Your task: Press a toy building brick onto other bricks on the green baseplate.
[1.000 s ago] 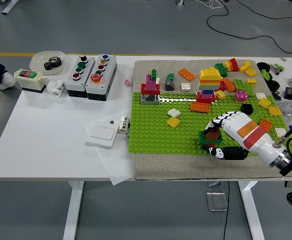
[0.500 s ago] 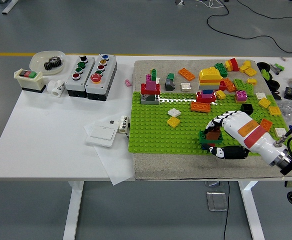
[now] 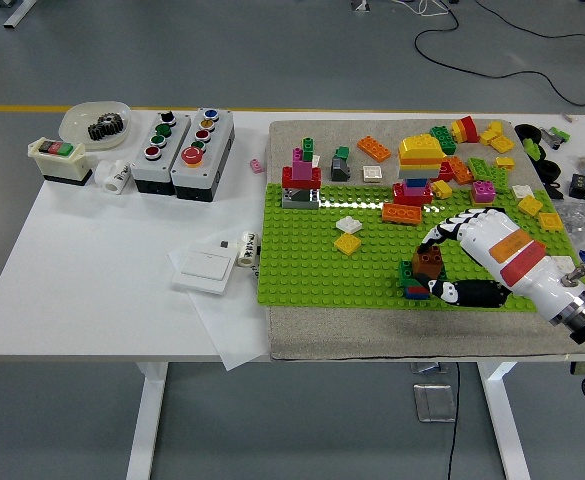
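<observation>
Lower right of the frame, your right hand [image 3: 462, 262] has its fingers clamped on a brown brick [image 3: 428, 261]. That brick is seated on a small green-and-blue stack [image 3: 413, 279] on the green baseplate [image 3: 312, 262].

A small brown plastic toy brick [image 3: 429, 262] sits on top of a low stack of green, blue and red bricks [image 3: 413, 281] near the front edge of the flat, studded green plastic baseplate [image 3: 312, 260], toward its right half. The brown brick stands upright and roughly square to the stack beneath it. The baseplate lies flat on a grey cloth mat [image 3: 302, 335] on the white table [image 3: 92, 290].
</observation>
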Action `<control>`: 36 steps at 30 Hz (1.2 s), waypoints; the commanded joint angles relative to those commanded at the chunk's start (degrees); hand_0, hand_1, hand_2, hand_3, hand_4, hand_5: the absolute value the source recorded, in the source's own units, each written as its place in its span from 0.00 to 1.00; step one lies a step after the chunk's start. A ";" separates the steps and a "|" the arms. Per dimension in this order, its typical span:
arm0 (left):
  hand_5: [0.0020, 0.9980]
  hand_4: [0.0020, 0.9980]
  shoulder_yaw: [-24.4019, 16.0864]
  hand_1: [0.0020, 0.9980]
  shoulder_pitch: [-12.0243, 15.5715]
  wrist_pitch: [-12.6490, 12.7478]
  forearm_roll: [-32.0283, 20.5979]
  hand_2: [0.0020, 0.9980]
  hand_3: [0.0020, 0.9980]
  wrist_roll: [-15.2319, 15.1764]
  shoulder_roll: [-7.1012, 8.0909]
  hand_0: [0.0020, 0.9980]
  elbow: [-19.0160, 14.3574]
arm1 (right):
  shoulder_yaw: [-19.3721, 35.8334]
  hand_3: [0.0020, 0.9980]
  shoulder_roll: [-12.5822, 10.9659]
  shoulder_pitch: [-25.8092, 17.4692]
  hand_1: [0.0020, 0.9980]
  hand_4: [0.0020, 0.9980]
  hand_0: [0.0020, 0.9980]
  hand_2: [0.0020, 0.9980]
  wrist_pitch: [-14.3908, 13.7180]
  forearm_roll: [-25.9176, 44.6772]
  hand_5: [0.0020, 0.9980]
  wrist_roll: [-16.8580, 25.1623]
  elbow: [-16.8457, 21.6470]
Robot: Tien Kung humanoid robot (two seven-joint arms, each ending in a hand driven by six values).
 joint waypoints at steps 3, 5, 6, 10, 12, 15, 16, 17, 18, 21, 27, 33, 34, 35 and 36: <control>0.82 0.79 -0.05 0.57 0.10 0.03 0.12 0.72 0.76 0.02 -0.05 0.45 0.01 | 0.25 0.53 0.13 -0.22 0.49 0.74 0.53 0.53 -0.02 -0.06 0.50 -0.03 -0.38; 0.82 0.79 -0.12 0.57 0.20 0.06 0.26 0.72 0.76 0.05 -0.09 0.45 0.00 | 0.88 0.53 0.31 -0.43 0.49 0.74 0.53 0.53 -0.23 -0.24 0.50 -0.47 -0.64; 0.82 0.79 -0.13 0.57 0.25 0.08 0.28 0.72 0.76 0.05 -0.10 0.45 0.00 | 1.17 0.53 0.36 -0.52 0.49 0.74 0.53 0.53 -0.36 -0.30 0.50 -0.77 -0.66; 0.82 0.79 -0.26 0.57 0.40 0.13 0.44 0.72 0.75 0.06 -0.14 0.45 0.01 | 2.14 0.56 0.37 -0.63 0.53 0.75 0.57 0.57 -0.54 -0.62 0.51 -2.94 -0.61; 0.82 0.79 -0.31 0.57 0.43 0.12 0.55 0.72 0.75 0.08 -0.15 0.45 0.01 | 2.47 0.56 0.34 -0.60 0.53 0.75 0.57 0.57 -0.37 -0.80 0.51 -4.36 -0.63; 0.82 0.79 -0.32 0.57 0.56 0.14 0.55 0.72 0.75 0.06 -0.18 0.45 0.01 | 3.67 0.56 0.29 -0.39 0.53 0.75 0.57 0.57 -0.57 -0.41 0.51 -6.45 -0.92; 0.82 0.79 -0.31 0.57 0.58 0.14 0.54 0.72 0.76 0.05 -0.17 0.45 0.01 | 4.10 0.62 0.26 -0.30 0.58 0.79 0.62 0.64 -0.57 -0.28 0.53 -6.82 -0.98; 0.82 0.79 -0.29 0.57 0.61 0.13 0.52 0.72 0.76 0.03 -0.14 0.45 0.01 | 4.74 0.62 0.19 -0.13 0.58 0.79 0.62 0.64 -0.56 -0.09 0.53 -7.35 -1.10; 0.82 0.79 -0.28 0.57 0.63 0.11 0.53 0.72 0.76 0.02 -0.13 0.45 0.01 | 5.19 0.62 0.13 0.04 0.58 0.79 0.62 0.64 -0.54 0.07 0.53 -7.75 -1.25; 0.82 0.79 -0.30 0.57 0.66 0.11 0.58 0.72 0.76 0.04 -0.13 0.45 0.03 | 6.70 0.62 -0.04 0.78 0.58 0.79 0.62 0.64 0.31 0.19 0.53 -9.44 -2.04; 0.82 0.79 -0.17 0.57 0.68 0.18 0.38 0.72 0.76 -0.05 -0.14 0.45 0.04 | 10.07 0.70 -0.69 3.19 0.62 0.83 0.66 0.70 1.42 1.76 0.54 -13.54 -5.27; 0.82 0.79 0.07 0.57 0.57 0.13 0.11 0.71 0.76 -0.15 -0.09 0.45 0.08 | 11.91 0.77 -1.38 6.18 0.66 0.83 0.68 0.74 2.55 4.09 0.53 -17.48 -9.90; 0.82 0.78 0.15 0.57 0.54 0.12 0.01 0.71 0.75 -0.18 -0.07 0.45 0.12 | 11.99 0.80 -1.82 7.23 0.69 0.84 0.69 0.77 3.38 3.98 0.52 -18.10 -11.42; 0.82 0.78 0.18 0.57 0.53 0.11 -0.06 0.71 0.75 -0.19 -0.06 0.45 0.15 | 11.93 0.80 -2.12 8.10 0.69 0.84 0.69 0.77 4.00 3.81 0.52 -18.39 -13.00; 0.82 0.78 0.19 0.57 0.53 0.12 -0.13 0.71 0.75 -0.21 -0.05 0.45 0.19 | 11.61 0.80 -2.44 9.05 0.69 0.84 0.69 0.77 4.66 3.42 0.52 -18.43 -14.57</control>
